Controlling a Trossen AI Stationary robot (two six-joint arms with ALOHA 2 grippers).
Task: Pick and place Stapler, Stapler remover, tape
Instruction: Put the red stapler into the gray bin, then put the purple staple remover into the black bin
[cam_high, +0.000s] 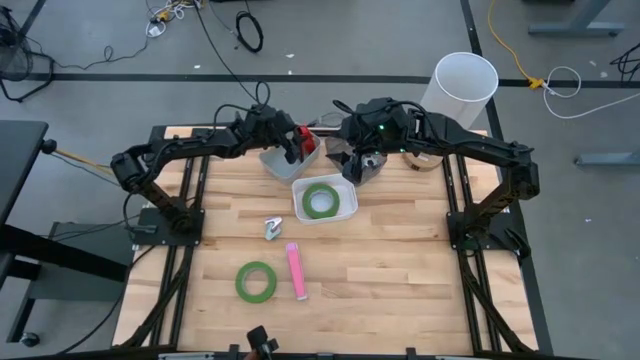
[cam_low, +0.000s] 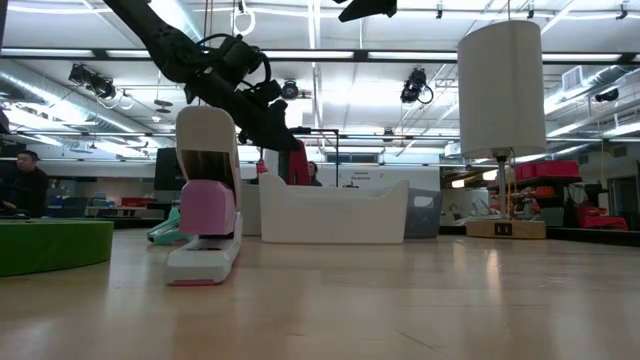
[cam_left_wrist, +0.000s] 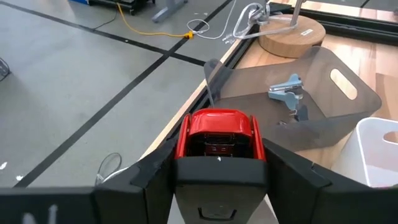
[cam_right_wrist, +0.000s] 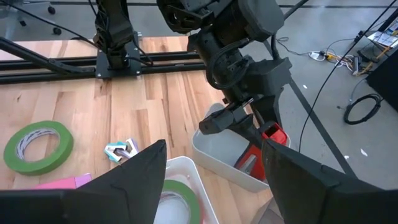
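My left gripper (cam_high: 294, 148) is letting go of a red and black stapler (cam_left_wrist: 214, 134) over a white bin (cam_high: 283, 163) at the far middle. My right gripper (cam_right_wrist: 214, 186) is open and empty above a grey bin (cam_left_wrist: 323, 93), which holds a blue-grey stapler remover (cam_left_wrist: 286, 90). One green tape roll (cam_high: 321, 200) lies in a second white bin (cam_high: 345, 208). Another green roll (cam_high: 256, 281) lies flat on the table. A pink stapler (cam_high: 296, 270) and a second stapler remover (cam_high: 272, 228) lie on the table between them. The red roll is out of view. My left gripper lets go of the stapler's two long sides (cam_left_wrist: 180, 146) with its two fingers, which lie along it. The fingers slant down from the table's left. The stapler tilts with its red end (cam_right_wrist: 264, 140) down inside the white bin; whether it touches the bin I cannot tell.
A lamp with a white shade (cam_high: 465, 85) on a wooden base (cam_left_wrist: 292, 37) stands at the far right. The bins crowd the far middle, with the two grippers close together. People show in the room behind (cam_low: 25, 180).
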